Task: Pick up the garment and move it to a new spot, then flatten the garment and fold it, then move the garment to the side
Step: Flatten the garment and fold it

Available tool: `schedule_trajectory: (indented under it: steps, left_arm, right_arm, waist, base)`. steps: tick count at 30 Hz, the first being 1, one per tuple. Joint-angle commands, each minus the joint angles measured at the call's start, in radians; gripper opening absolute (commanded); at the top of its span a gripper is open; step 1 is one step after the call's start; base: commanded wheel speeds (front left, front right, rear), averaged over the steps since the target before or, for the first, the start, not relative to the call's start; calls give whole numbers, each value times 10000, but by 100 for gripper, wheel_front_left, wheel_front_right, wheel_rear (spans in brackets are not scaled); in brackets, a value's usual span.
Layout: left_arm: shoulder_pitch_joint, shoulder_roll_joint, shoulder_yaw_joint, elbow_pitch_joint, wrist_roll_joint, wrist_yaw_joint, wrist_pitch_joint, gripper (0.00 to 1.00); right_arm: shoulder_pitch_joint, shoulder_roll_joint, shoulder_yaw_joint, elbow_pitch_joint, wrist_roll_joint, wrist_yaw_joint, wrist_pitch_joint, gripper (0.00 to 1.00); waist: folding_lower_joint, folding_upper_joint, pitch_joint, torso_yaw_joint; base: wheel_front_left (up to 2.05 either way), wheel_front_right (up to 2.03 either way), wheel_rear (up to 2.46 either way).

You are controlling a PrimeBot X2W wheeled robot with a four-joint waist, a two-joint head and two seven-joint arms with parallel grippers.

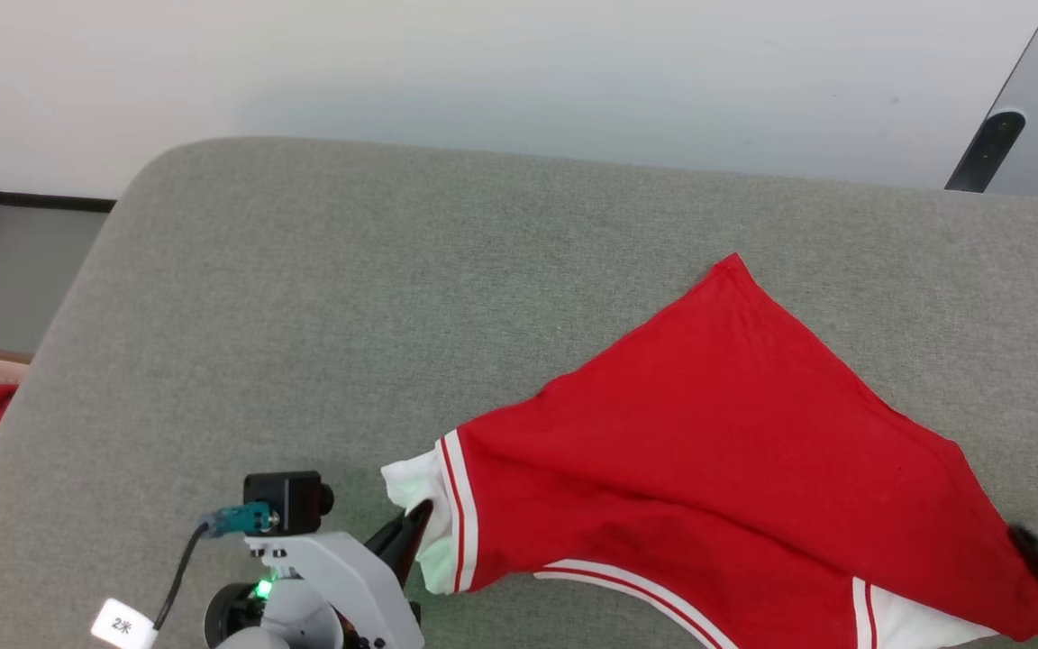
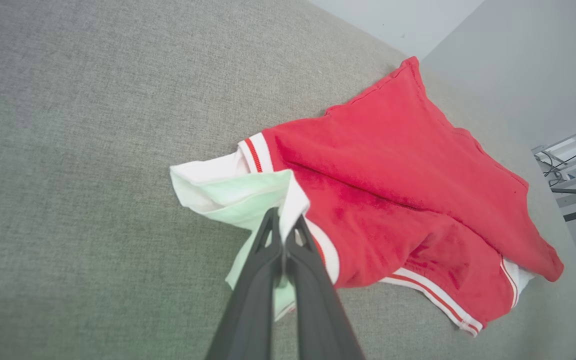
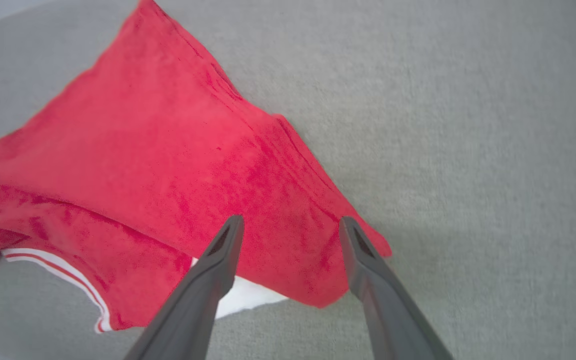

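Shirt [image 1: 708, 433] is sprawled over the table's [image 1: 303, 297] right half, close to its front edge. Left gripper [image 2: 283, 220] is pinching the white sleeve, and the right gripper [image 3: 290, 222] is spread wide over the table's right end.

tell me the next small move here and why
Probably move the right end effector to the garment's red corner to grasp it, while the left keeps pinching the white sleeve: the right end effector stands open over the garment, which lies on the grey cushion.
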Motion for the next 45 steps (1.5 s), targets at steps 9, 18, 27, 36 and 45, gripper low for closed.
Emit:
schedule_trajectory:
  steps: [9, 18, 27, 36, 45]
  left_arm:
    - [-219, -161, -166, -97, 145, -65, 12, 0]
    - [-828, -683, -503, 222, 314, -424, 73, 0]
    - [-1477, -1398, -821, 855, 443, -910, -30, 0]
    - [-1982, -1970, -1020, 1448, 527, -1268, -196, 0]
    - [-2275, -2306, -1107, 1901, 516, -1531, -330, 0]
  right_arm:
    - [-2431, -623, 1535, 3, -561, -3, -1768, 100]
    - [-5328, -1601, 2849, 2422, -1005, -4, -3103, 100]
    - [-7795, -2543, 4330, 5364, -715, -4, -2347, 100]
    - [-9257, -3043, 5552, 7731, -131, -6, -400, 100]
    - [-10187, -2951, 5601, 9772, -216, -6, 1139, 100]
  waist:
    - [0, 0, 248, 419]
    - [0, 0, 815, 1396]
    - [0, 0, 1456, 2432]
    - [0, 0, 1967, 2965]
    - [0, 0, 2327, 3198]
  base:
    - [0, 0, 0]
    - [0, 0, 0]
    - [0, 0, 0]
    - [0, 0, 0]
    - [0, 0, 0]
